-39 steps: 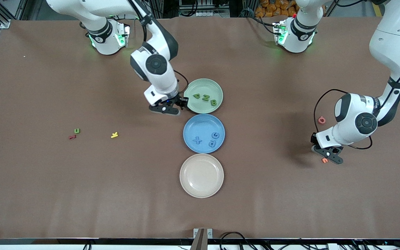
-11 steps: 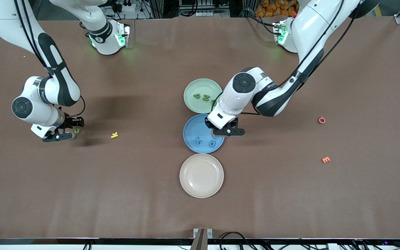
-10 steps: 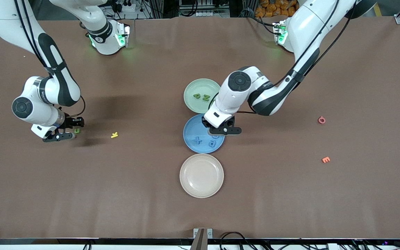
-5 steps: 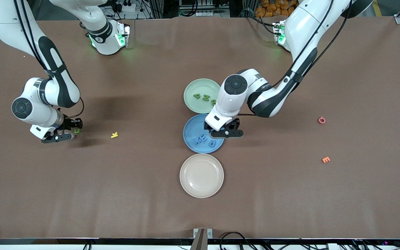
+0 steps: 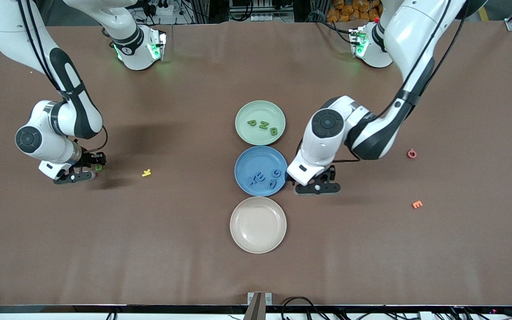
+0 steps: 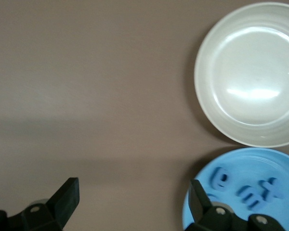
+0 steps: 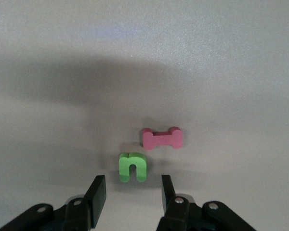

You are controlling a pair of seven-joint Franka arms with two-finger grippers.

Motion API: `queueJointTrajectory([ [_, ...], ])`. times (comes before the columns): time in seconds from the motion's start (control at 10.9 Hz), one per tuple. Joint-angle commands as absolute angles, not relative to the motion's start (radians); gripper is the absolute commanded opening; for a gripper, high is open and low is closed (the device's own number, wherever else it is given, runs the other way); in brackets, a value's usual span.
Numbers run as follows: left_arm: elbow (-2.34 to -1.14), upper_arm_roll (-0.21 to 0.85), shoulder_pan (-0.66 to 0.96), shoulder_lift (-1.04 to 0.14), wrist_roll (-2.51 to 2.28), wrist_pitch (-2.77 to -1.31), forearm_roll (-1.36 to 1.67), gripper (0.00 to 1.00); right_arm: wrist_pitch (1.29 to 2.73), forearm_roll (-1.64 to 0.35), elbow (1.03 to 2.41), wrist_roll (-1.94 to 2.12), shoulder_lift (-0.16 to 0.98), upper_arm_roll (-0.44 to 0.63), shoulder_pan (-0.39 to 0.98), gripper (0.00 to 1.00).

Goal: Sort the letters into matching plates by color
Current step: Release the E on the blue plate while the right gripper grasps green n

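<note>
The blue plate (image 5: 256,158) holds several blue letters (image 5: 265,178), seen too in the left wrist view as blue letters (image 6: 250,193) on the blue plate (image 6: 284,161). Three green letters (image 5: 262,126) lie in the green plate (image 5: 260,109). My left gripper (image 5: 316,186) (image 6: 133,199) is open and empty over bare table beside the blue plate, toward the left arm's end. A green U (image 5: 99,167) (image 7: 133,166) lies on the table toward the right arm's end. My right gripper (image 5: 78,171) (image 7: 132,192) is low and open, its fingertips just short of the U.
A red piece (image 7: 162,138) lies right beside the green U. A yellow piece (image 5: 146,173) sits between the U and the plates. The cream plate (image 5: 258,240) (image 6: 207,72) stands empty, nearer the front camera than the blue plate. Two red pieces (image 5: 411,154) (image 5: 417,204) lie toward the left arm's end.
My left gripper opened over the blue plate and let a blue E fall into it, then moved off the plate toward the left arm's end. The right arm moved toward the green U and came down.
</note>
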State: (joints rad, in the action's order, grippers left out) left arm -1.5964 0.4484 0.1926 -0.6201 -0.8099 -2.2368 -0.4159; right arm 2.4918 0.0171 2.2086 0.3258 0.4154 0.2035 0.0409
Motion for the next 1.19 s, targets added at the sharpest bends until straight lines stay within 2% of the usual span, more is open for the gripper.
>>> queueJointTrajectory([
  [0.0,-1.592,0.456,0.074,-0.560,-0.634,-2.136,-0.419,1.00,2.514,0.015,2.183,0.342,0.448,0.199,0.032,0.51],
  [0.18,-1.591,0.460,-0.003,-0.510,-0.560,-2.103,-0.388,1.00,2.516,0.015,2.183,0.342,0.451,0.199,0.034,0.47],
  [0.37,-1.589,0.462,-0.073,-0.467,-0.453,-2.051,-0.355,1.00,2.516,0.017,2.181,0.344,0.451,0.199,0.034,0.35],
  [0.64,-1.565,0.457,-0.133,-0.466,-0.347,-2.040,-0.287,1.00,2.526,0.017,2.183,0.344,0.459,0.199,0.037,0.23],
  [0.82,-1.543,0.457,-0.162,-0.462,-0.290,-1.973,-0.285,1.00,2.531,0.018,2.183,0.344,0.457,0.199,0.038,0.09],
  [1.1,-1.499,0.459,-0.204,-0.447,-0.250,-1.893,-0.285,1.00,2.485,0.011,2.181,0.368,0.424,0.199,0.055,0.01],
])
